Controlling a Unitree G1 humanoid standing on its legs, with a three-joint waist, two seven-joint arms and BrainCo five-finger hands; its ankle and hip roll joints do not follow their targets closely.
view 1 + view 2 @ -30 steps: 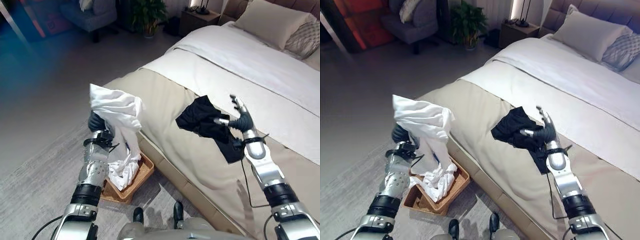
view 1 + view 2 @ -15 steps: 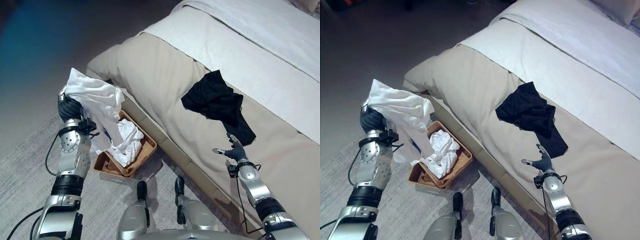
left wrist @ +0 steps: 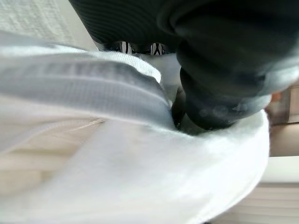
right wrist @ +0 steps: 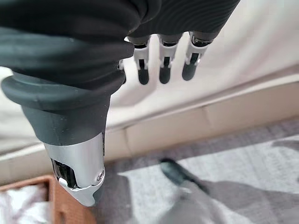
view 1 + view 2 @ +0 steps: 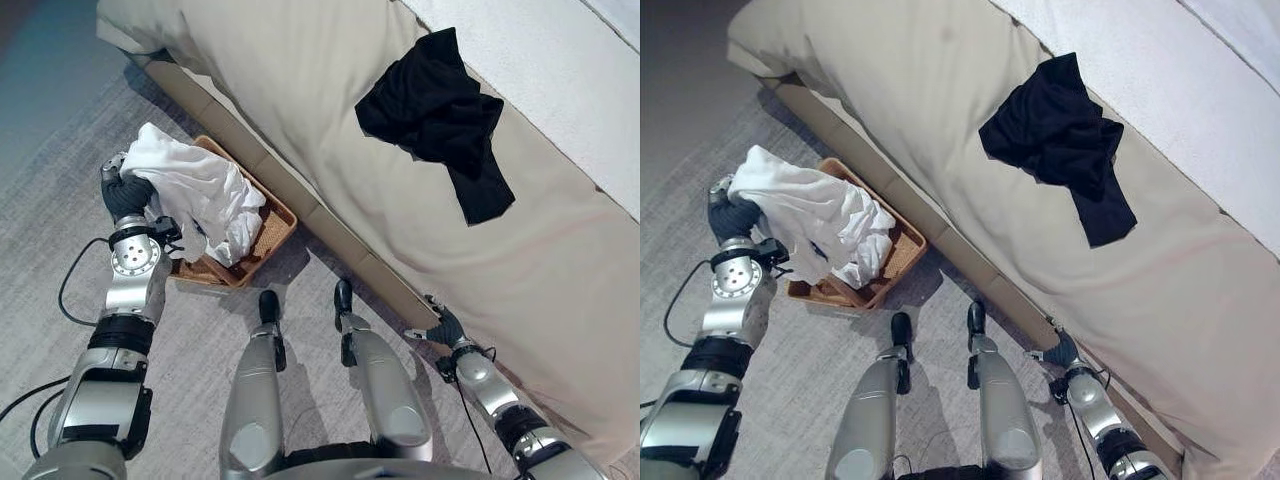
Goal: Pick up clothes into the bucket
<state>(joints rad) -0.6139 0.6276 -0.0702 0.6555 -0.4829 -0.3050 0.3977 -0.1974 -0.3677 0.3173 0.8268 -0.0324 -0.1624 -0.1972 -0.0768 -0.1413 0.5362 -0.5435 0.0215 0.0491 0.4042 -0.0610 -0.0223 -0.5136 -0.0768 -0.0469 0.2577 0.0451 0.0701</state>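
White garment being lowered into the basket

The white garment [image 5: 195,190] is gripped by the left hand [image 5: 122,195] above the wicker basket [image 5: 272,228]; release is required next. The right hand [image 5: 441,327] hangs relaxed, fingers straight.

Woven wicker basket [image 5: 275,222] (matt); soft white cloth [image 5: 195,190].

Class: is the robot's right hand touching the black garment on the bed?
Apart. The left eye view shows the right hand low beside the bed, with bare cover between it and the black garment.
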